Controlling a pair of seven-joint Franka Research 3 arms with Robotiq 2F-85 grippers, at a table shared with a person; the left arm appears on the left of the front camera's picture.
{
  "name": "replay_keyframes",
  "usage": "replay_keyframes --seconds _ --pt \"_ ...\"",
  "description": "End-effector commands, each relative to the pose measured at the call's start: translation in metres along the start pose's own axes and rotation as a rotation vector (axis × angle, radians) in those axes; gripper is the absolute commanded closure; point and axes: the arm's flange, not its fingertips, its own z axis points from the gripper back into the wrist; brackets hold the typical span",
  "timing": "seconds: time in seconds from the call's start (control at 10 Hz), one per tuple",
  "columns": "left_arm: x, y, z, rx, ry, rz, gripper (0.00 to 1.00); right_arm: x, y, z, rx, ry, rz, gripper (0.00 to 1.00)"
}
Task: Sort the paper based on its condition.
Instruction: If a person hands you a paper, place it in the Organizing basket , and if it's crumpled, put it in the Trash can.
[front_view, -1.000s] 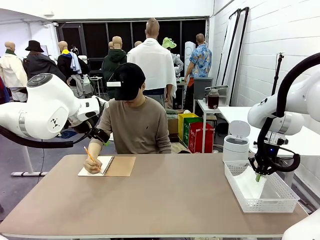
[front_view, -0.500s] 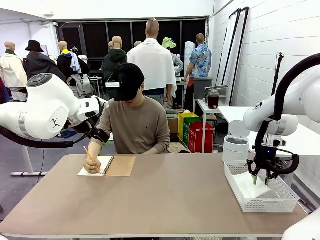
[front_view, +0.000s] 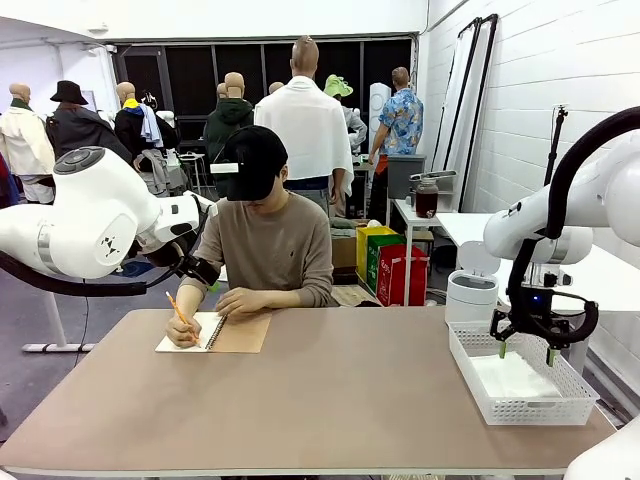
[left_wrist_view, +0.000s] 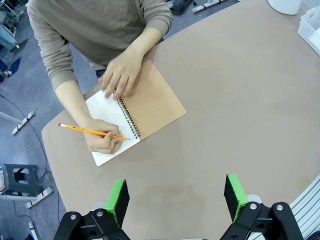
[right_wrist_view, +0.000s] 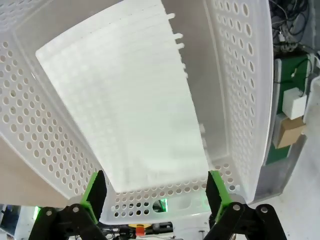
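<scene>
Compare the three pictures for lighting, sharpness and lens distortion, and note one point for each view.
Front view: even indoor light, sharp, no glare on the table. Left wrist view: the wide-angle lens bows the table edge into a curve; the pencil is crisp. Right wrist view: the paper is bright, nearly washed out against the white basket, whose walls splay outward.

R claw (front_view: 524, 352) agape over basket (front_view: 478, 388); paper (front_view: 515, 378) inside
</scene>
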Motion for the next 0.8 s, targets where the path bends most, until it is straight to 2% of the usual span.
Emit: replay_keyframes --seconds 0.0,0.4,0.5,0.7 --pt "-0.0009 0.0010 -0.0002 -0.001 0.000 0.001 0.00 -0.0031 0.0043 0.0042 -0.056 -0.003 -0.026 0.00" --pt "-0.0009 0.0010 -0.0002 -0.001 0.000 0.001 0.00 -0.0028 0.0045 0.0107 -0.047 -0.054 -0.070 0.00" --pt "-0.0009 0.0010 -0.0002 -0.001 0.000 0.001 0.00 -0.0019 0.0008 0.0058 -0.026 -0.013 -0.022 0.00" --pt "-0.0009 0.0010 -0.0002 -0.001 0.000 0.001 0.00 -0.0019 0.0008 0.0058 -0.026 -0.013 -0.022 0.00"
